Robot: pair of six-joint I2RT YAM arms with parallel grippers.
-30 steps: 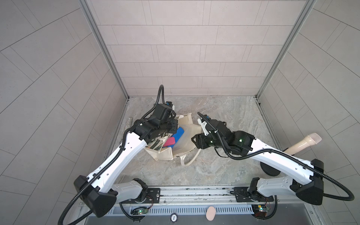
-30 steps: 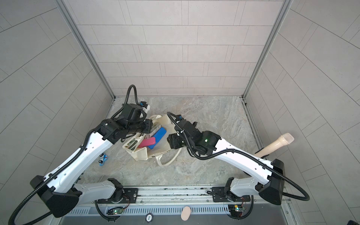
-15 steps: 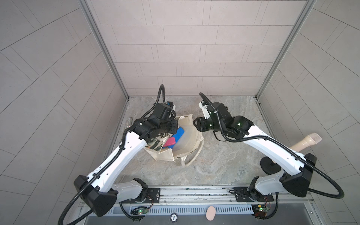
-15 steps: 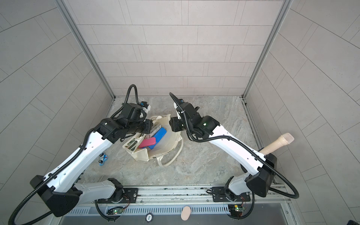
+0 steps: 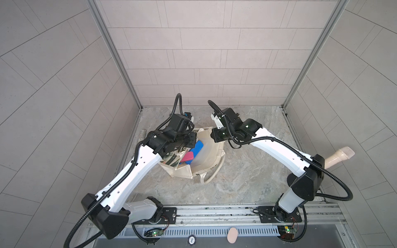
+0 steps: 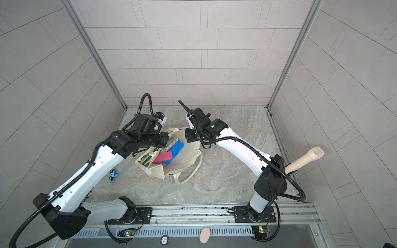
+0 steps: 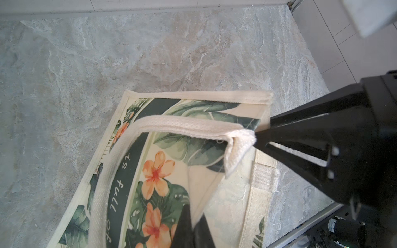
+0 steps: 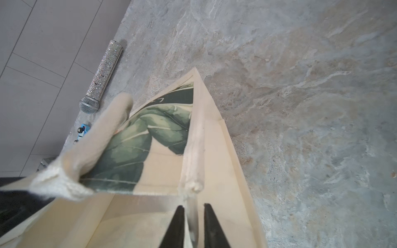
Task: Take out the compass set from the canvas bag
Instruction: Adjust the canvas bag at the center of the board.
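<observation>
Opening step: left claw (image 7: 193, 227) and right claw (image 8: 192, 223) both clamp the bag (image 5: 207, 155), near the table's (image 5: 247, 171) middle. The compass set is probably inside among the cases (image 6: 175, 148). Next, one claw must release and reach in.

Both top views looked down from high at six o'clock; wrist cameras sat close above the canvas bag (image 7: 189, 111), sharing its print

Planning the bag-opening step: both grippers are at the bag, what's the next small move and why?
Probably lift the right gripper slightly, away from the left gripper, to widen the mouth. Both look shut on the bag: right on the rim, left on the printed side. The blue case and pink case lie inside, partly hidden by the left arm.
</observation>
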